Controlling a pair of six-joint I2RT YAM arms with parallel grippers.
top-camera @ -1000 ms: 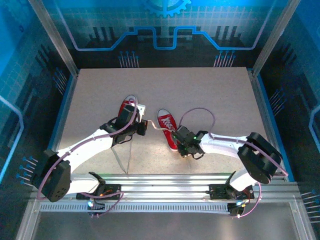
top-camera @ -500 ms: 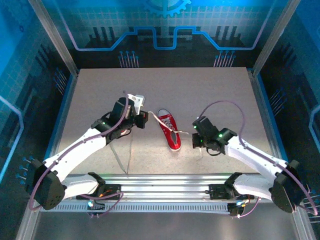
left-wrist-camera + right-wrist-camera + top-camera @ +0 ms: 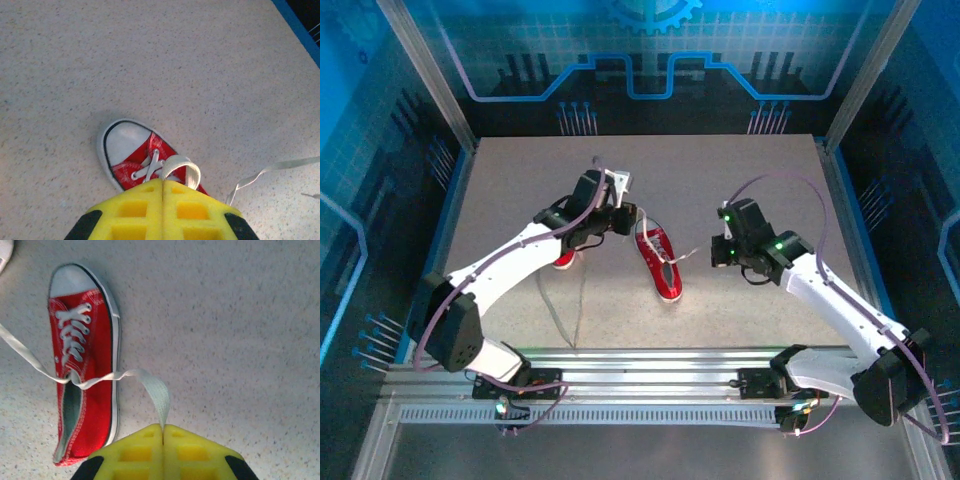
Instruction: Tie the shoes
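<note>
A red shoe [image 3: 658, 265] lies near the middle of the tabletop [image 3: 740, 170], toe away from the arm bases, with a second red shoe [image 3: 564, 259] to its left, mostly hidden under the left arm. The left end effector [image 3: 630, 218] hangs over the toe, its yellow pads pressed together on a loop of white lace [image 3: 181, 169] (the fold sticks out past the tips). The right end effector [image 3: 713, 252], off the shoe's right side, is likewise clamped tight on the lace's other strand.
</note>
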